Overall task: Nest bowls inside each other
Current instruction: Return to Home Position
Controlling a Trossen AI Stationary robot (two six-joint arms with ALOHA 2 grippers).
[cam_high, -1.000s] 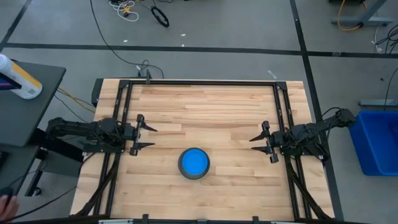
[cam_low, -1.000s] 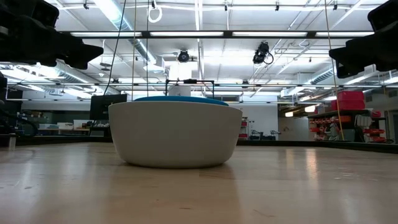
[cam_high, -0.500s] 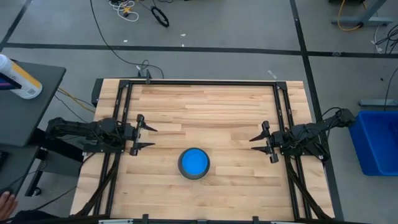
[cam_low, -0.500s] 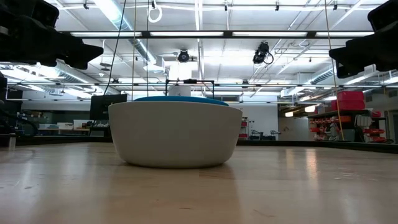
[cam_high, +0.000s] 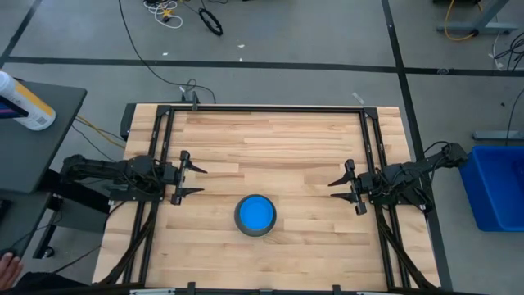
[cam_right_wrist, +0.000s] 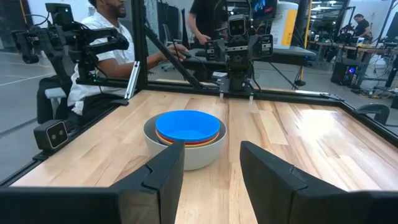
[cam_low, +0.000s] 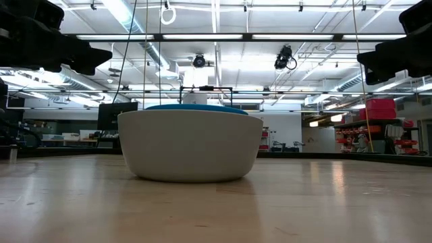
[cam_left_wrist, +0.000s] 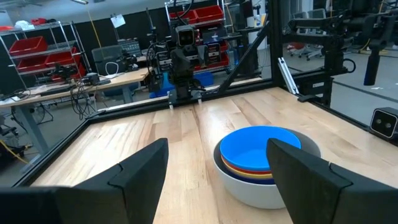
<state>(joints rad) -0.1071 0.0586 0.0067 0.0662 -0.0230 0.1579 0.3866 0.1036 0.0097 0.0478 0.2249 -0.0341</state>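
The bowls stand nested in one stack (cam_high: pixel 255 215) on the wooden table, toward its near edge. The outermost is a white bowl (cam_left_wrist: pixel 255 186), resting on its base. A light blue bowl (cam_right_wrist: pixel 186 126) is uppermost, with red and yellow rims (cam_left_wrist: pixel 245 169) showing just under it. My left gripper (cam_high: pixel 195 180) hovers open at the table's left side, pointing level toward the middle. My right gripper (cam_high: pixel 337 184) hovers open at the right side, facing it. Both are clear of the stack; each wrist view shows the stack beyond its open fingers.
A black frame (cam_high: pixel 262 109) runs along the table's far, left and right edges. A blue bin (cam_high: pixel 495 184) stands on the floor to the right. A person (cam_right_wrist: pixel 106 37) sits beyond the table's left side. Bare wood lies around the stack.
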